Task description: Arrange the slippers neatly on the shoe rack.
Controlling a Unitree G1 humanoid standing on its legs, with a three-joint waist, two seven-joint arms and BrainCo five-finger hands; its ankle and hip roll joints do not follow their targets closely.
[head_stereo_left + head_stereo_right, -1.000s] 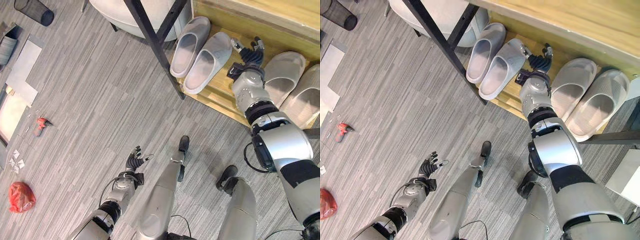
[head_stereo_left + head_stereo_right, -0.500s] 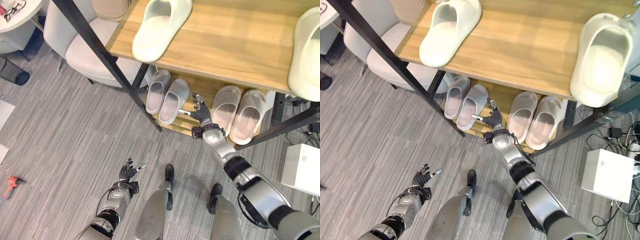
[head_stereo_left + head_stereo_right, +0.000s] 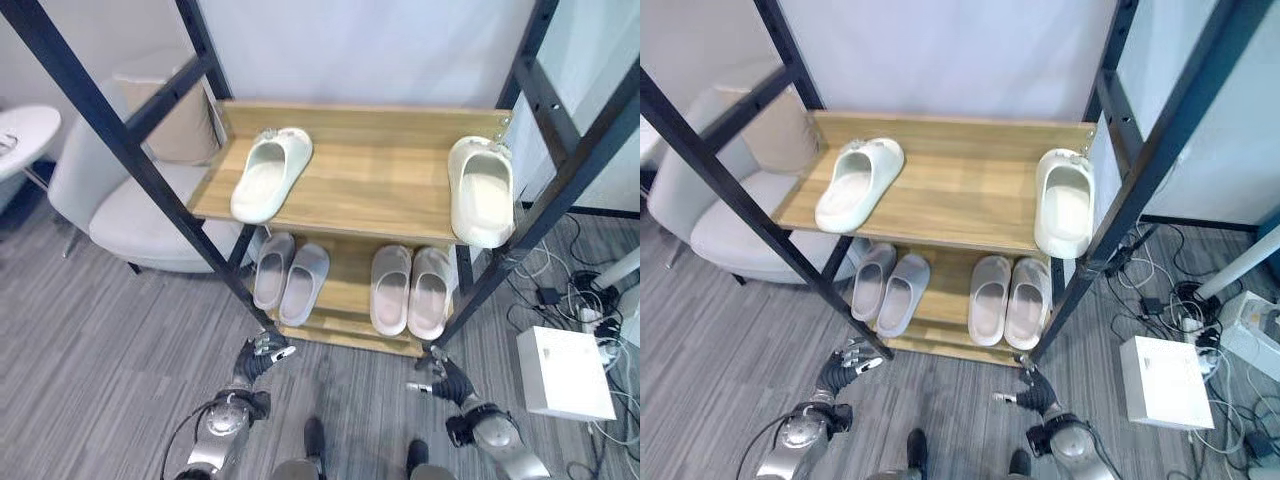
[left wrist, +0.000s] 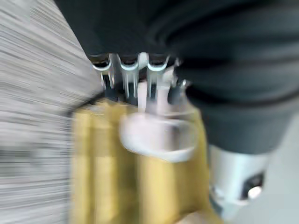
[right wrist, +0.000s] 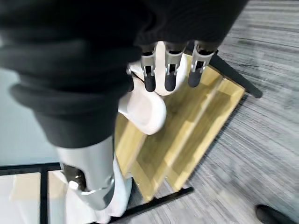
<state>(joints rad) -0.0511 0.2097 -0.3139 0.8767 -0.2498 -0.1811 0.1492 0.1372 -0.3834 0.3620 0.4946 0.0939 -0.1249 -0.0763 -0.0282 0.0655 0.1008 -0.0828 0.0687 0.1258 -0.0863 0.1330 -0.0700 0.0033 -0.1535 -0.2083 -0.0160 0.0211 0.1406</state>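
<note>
The wooden shoe rack with black metal frame [image 3: 400, 190] holds two pale cream slippers [image 3: 271, 173] well apart on its top shelf. On the lower shelf stand a grey pair [image 3: 290, 283] and a beige pair [image 3: 412, 291]. The left robot hand [image 3: 262, 352] and the right robot hand [image 3: 448, 381] hang low over the grey floor [image 3: 100, 340], fingers relaxed and holding nothing.

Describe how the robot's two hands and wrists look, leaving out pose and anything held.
The left hand and right hand look alike: slim silver fingers ending in dark tips. A dark ribbed cover wraps the back of each hand and the wrist, and behind it sits a rounded silver-grey forearm.
</note>
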